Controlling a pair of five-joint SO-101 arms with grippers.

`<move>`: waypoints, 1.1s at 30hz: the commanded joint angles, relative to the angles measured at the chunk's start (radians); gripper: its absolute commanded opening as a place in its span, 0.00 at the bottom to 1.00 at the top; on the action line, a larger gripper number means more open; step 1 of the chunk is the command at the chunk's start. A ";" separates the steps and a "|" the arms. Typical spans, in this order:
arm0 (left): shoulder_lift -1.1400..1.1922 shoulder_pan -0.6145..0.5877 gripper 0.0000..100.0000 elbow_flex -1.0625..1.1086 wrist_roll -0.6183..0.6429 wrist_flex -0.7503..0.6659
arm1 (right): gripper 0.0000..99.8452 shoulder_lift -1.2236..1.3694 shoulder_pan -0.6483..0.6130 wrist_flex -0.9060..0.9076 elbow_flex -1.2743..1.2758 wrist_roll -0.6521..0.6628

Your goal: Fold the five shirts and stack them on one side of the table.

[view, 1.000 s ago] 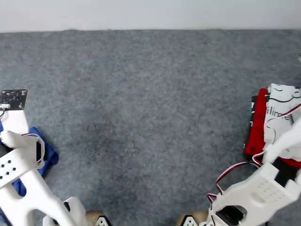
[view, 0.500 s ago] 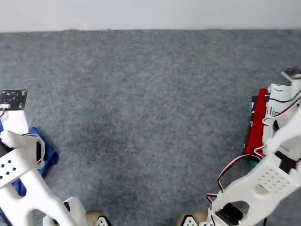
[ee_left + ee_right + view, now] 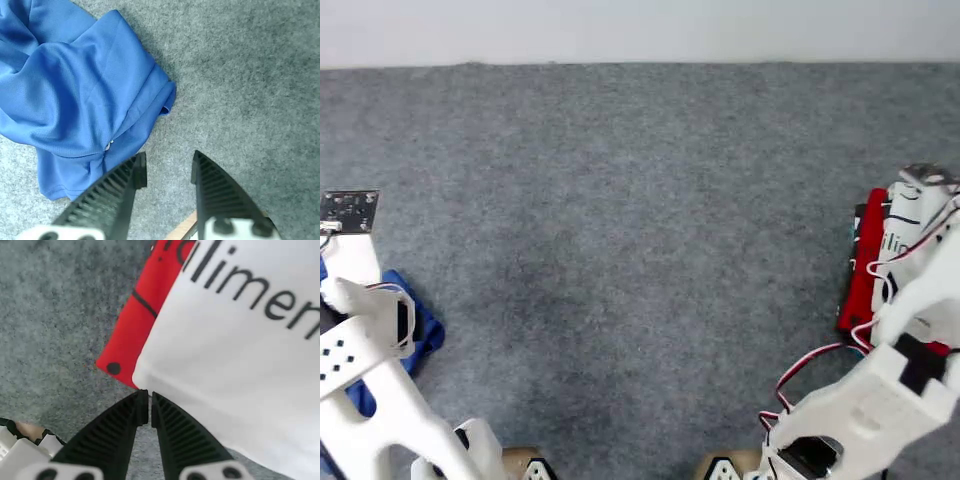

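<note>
The left gripper [image 3: 167, 159] hangs with jaws apart over the grey table [image 3: 250, 75], just beside the crumpled blue shirt [image 3: 75, 90] (partly cut off at the frame edge). The right gripper [image 3: 149, 396], jaws together, sits at a corner of the folded white shirt [image 3: 240, 365], possibly pinching it. The red shirt [image 3: 145, 325] lies beneath, mostly covered.

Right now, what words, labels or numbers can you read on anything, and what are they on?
White shirt: large black lettering, cut off at the picture's edge; no whole word can be read.
Red shirt: a black line and a dot, no letters.
Blue shirt: no print.
</note>
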 commanded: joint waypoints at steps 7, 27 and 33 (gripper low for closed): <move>-0.017 0.003 0.16 -0.002 -0.008 0.018 | 0.01 -0.090 0.134 -0.177 -0.166 -0.003; -0.017 0.003 0.16 -0.002 -0.008 0.017 | 0.01 0.065 0.338 -0.271 -0.212 0.126; -0.020 0.003 0.16 -0.002 -0.008 0.017 | 0.01 -0.021 0.229 -0.171 -0.212 0.124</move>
